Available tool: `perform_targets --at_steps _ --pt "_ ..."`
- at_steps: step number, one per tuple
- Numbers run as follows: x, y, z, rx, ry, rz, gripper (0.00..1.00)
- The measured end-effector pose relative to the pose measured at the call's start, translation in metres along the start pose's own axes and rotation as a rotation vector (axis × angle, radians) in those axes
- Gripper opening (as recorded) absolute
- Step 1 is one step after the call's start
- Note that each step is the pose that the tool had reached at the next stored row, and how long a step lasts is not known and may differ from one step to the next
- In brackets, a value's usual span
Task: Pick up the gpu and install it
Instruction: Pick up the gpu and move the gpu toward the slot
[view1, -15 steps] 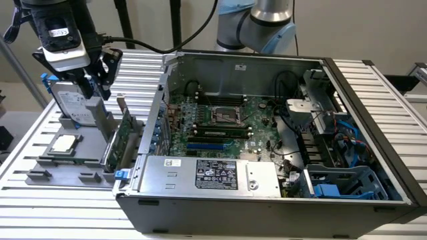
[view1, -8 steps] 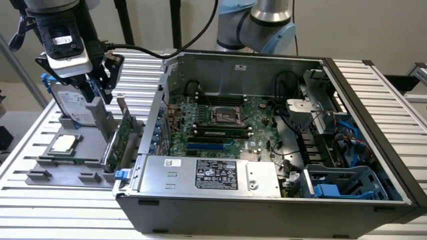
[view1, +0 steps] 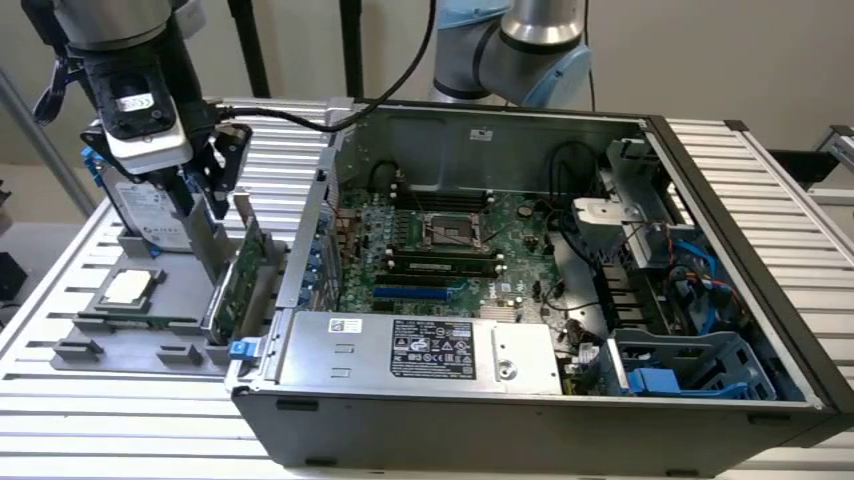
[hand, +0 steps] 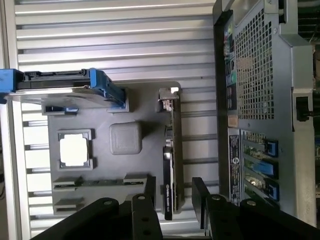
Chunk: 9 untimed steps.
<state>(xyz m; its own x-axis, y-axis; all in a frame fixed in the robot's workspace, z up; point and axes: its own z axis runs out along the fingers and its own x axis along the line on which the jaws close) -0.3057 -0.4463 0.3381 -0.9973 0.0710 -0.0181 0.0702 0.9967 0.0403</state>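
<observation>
Two fingers of the gripper (hand: 174, 195) stand apart and empty, straddling one end of the gpu (hand: 170, 150). The card stands on edge in the grey holder (hand: 100, 170) directly beneath, its long axis parallel to the computer case (hand: 260, 100) just beside.

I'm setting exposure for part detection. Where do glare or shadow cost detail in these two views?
Wrist view: the square chip is washed near white, the table slats carry bright streaks, and the open gripper straddling the gpu reads as a dark silhouette. Exterior view: the computer case is darker inside toward the exterior view's right.
</observation>
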Motion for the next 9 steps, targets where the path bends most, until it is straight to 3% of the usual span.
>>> perform_targets --at_steps 9 --pt "0.0 -0.0007 0.0164 0.0003 -0.0007 0.0 0.0"
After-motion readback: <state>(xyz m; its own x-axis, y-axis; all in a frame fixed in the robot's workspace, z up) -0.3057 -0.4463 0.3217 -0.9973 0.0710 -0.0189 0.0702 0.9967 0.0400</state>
